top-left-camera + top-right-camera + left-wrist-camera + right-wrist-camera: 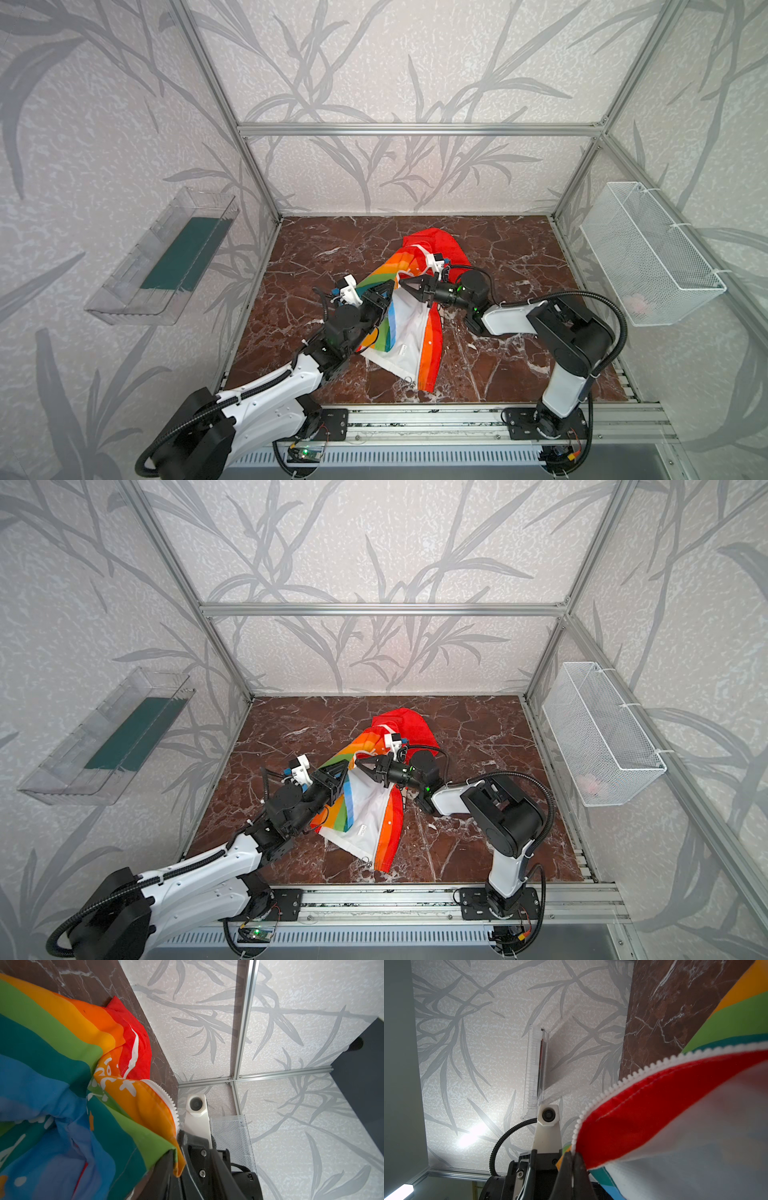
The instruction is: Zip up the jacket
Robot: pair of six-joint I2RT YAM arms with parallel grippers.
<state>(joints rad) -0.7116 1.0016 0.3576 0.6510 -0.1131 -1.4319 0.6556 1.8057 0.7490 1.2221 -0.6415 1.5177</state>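
The rainbow-striped jacket (430, 249) lies unzipped mid-table in both top views, its white lining (368, 812) showing and its red hood towards the back. Its upper front is lifted between the two grippers. My left gripper (386, 291) has its jaws a little apart, and a fold of green and orange fabric (158, 1142) lies between the fingers (193, 1159). My right gripper (403, 284) is shut on the white toothed zipper edge (623, 1082) of the same front, which runs away from its fingertips (579, 1167). The two grippers almost touch tip to tip.
The brown marble table (519, 257) has bare room around the jacket. A clear plastic tray (166, 257) hangs on the left wall and a white mesh basket (648, 253) on the right. Aluminium frame posts stand at the corners. A metal rail (415, 419) runs along the front.
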